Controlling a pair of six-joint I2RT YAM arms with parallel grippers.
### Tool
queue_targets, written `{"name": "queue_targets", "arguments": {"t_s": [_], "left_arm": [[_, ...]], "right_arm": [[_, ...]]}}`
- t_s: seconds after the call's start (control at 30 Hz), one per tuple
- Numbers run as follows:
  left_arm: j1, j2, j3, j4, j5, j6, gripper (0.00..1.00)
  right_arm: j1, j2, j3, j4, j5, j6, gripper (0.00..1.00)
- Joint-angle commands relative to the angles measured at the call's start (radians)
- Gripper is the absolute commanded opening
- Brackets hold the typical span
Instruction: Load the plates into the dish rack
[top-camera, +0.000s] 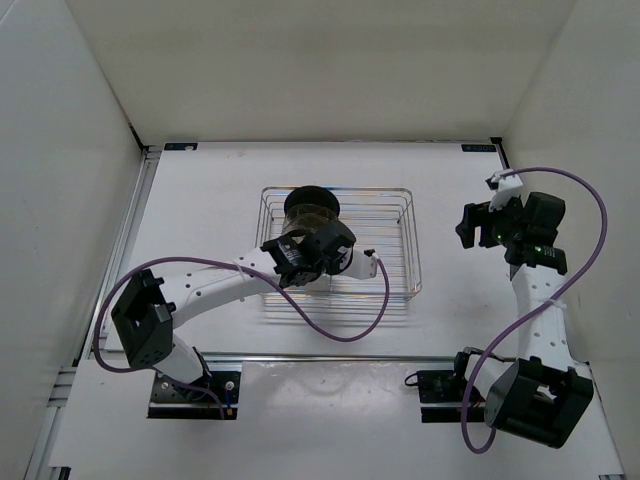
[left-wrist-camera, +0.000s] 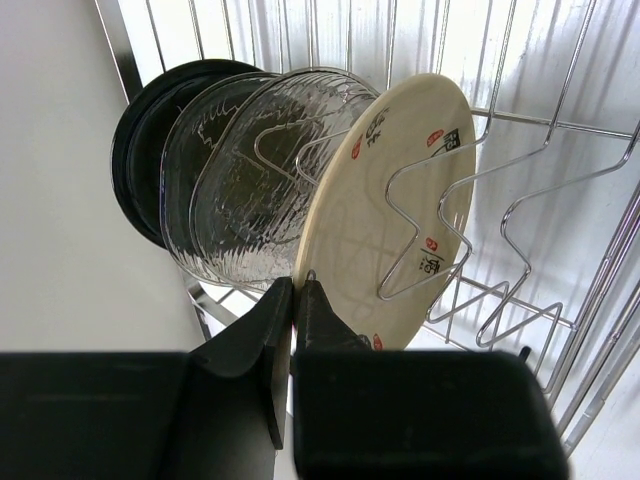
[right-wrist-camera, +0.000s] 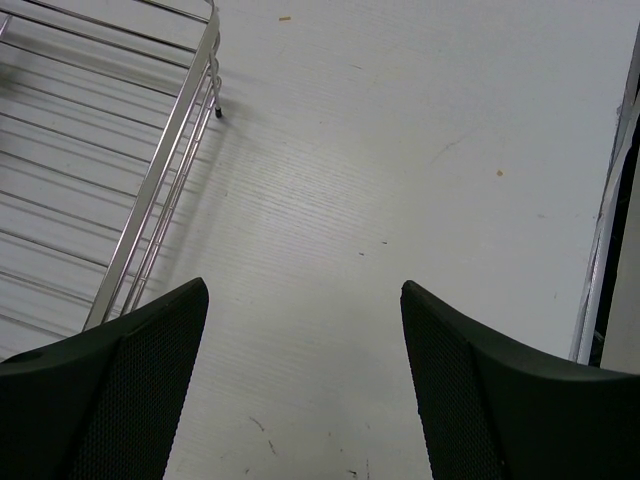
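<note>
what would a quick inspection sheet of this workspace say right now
surface: white table, a few small specks
job's things: silver wire dish rack; glossy black round plate, two clear textured plates and cream round plate with red marks stand on edge in it
clutter: nothing seen
grippers: left gripper jaws shut on the cream plate's rim; right gripper jaws open, empty, over bare table
cables: purple cable on each arm; the left one loops over the rack
surroundings: white enclosure walls

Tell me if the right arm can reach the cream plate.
Probably not: the left gripper is shut on the cream plate and its wrist crowds the approach from the open right gripper.
</note>
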Motion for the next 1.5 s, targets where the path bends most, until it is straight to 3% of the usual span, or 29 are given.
{"name": "queue_targets", "arguments": {"t_s": [0.0,0.13,0.23,0.37,0.4,0.5,0.63,0.93,1.07,1.2,1.3,1.4,1.47], "left_arm": [[-0.009,0.003,-0.017,0.017,0.032,-0.032,0.10],[-0.009,0.003,-0.027,0.017,0.011,-0.041,0.10],[-0.009,-0.006,-0.036,0.017,0.002,-0.050,0.27],[-0.009,-0.025,-0.036,0.017,-0.009,-0.050,0.35],[-0.009,-0.025,-0.036,0.017,-0.021,-0.050,0.42],[-0.009,-0.034,-0.036,0.017,-0.032,-0.050,0.48],[-0.009,-0.071,-0.036,0.017,-0.060,-0.032,0.64],[0.067,-0.197,0.179,0.017,-0.164,0.017,0.75],[0.177,-0.281,0.197,0.017,-0.143,-0.053,0.79],[0.446,-0.413,0.139,0.017,-0.059,-0.191,0.83],[0.655,-0.494,0.006,0.017,0.076,-0.358,0.87],[0.814,-0.533,-0.149,0.017,0.252,-0.533,0.93],[0.871,-0.533,-0.232,0.005,0.294,-0.634,0.97]], "right_arm": [[-0.013,-0.019,-0.009,0.030,-0.040,0.013,0.81],[-0.013,-0.019,-0.009,0.030,-0.040,0.013,0.81],[-0.013,-0.019,-0.009,0.030,-0.040,0.013,0.81],[-0.013,-0.019,-0.009,0.030,-0.040,0.013,0.81],[-0.013,-0.019,-0.009,0.030,-0.040,0.013,0.81],[-0.013,-0.019,-0.009,0.030,-0.040,0.013,0.81],[-0.013,-0.028,-0.009,0.021,-0.031,0.013,0.81],[-0.013,-0.028,-0.009,0.012,0.024,-0.015,0.81],[-0.013,-0.019,0.009,-0.008,0.045,-0.015,0.81],[-0.013,0.000,0.028,-0.032,0.055,0.008,0.82],[-0.013,0.052,0.054,-0.068,0.041,0.028,0.82],[-0.013,0.087,0.103,-0.112,0.027,0.050,0.82],[-0.013,0.110,0.132,-0.129,0.038,0.050,0.84]]}}
